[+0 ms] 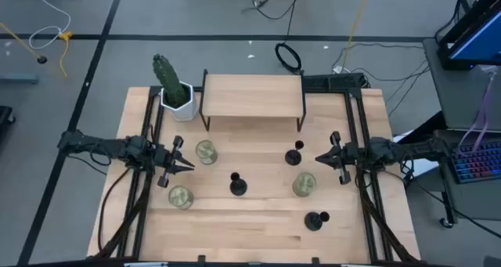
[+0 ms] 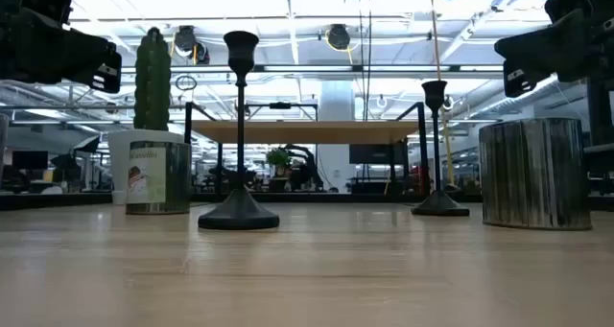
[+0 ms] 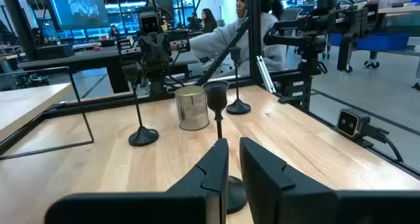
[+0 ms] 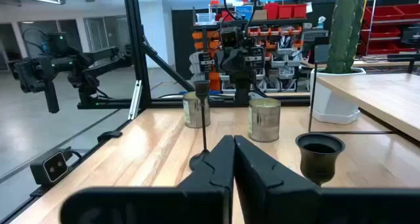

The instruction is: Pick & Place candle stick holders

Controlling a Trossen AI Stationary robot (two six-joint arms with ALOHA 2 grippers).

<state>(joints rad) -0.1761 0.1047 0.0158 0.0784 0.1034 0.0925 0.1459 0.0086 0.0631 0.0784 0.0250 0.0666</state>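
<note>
Nearest your low camera stands the middle holder [image 2: 239,135], upright on the table [image 1: 258,220] with its round base flat on the wood; from above it [image 1: 237,185] sits about centre, between the two arms. A second holder [image 1: 294,155] stands upright toward the back right, just in front of the shelf [image 1: 252,95] and near the right gripper [image 1: 322,159]; the low view shows it [image 2: 436,147] farther off. The third holder [image 1: 315,219] is at the front right, well apart from the other two. Around them you have three tins: one [image 1: 206,151] just beside the left gripper [image 1: 188,164], one [image 1: 180,196] nearer the front on the left, and one [image 1: 304,184] on the right between the second and third holders. The left gripper hangs over the left side of the table, pointing inward, its fingers [image 3: 213,165] slightly apart with a narrow gap and nothing between them. The right gripper faces it from the right side, its fingers [image 4: 222,155] pressed together and holding nothing. At the back left corner a cactus [image 1: 166,75] stands in a white pot [image 1: 178,101], beside the shelf. Beyond the table, your left wrist view shows a person [image 3: 246,23] seated in the room.
</note>
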